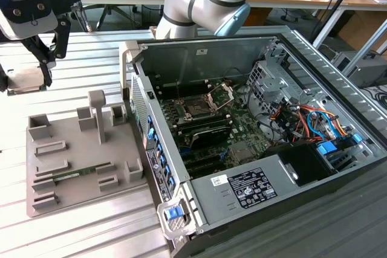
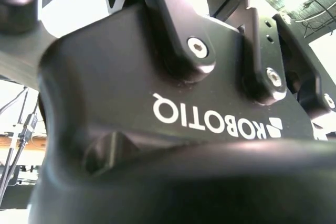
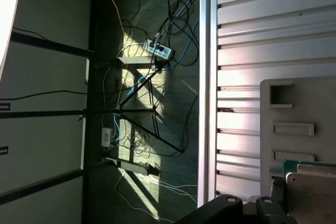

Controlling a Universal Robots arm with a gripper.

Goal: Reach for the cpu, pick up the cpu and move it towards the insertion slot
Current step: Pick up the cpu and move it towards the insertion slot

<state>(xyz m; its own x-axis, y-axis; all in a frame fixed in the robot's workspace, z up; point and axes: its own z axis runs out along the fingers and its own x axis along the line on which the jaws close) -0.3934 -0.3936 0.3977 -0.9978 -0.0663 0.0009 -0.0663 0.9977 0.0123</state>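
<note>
My gripper (image 1: 25,77) hangs at the exterior view's far left, above the ribbed table and beyond the grey tray (image 1: 91,149). A pale flat square, the cpu (image 1: 24,81), sits between its dark fingers (image 1: 46,64), and the gripper is shut on it. The first wrist view has the cpu (image 3: 315,195) as a silver plate with a thin green edge beside a black finger (image 3: 226,204). The insertion slot (image 1: 196,110) is a dark square socket inside the computer case, its metal clamp frame (image 1: 221,95) raised. It lies well to the exterior view's right of the gripper.
The open computer case (image 1: 254,143) holds cables and drive bays at the exterior view's right. A green memory stick (image 1: 78,173) lies in the tray, which has upright posts (image 1: 97,113). The case's side wall (image 1: 136,83) stands between tray and socket. The gripper's black body (image 2: 184,119) looms in the second wrist view.
</note>
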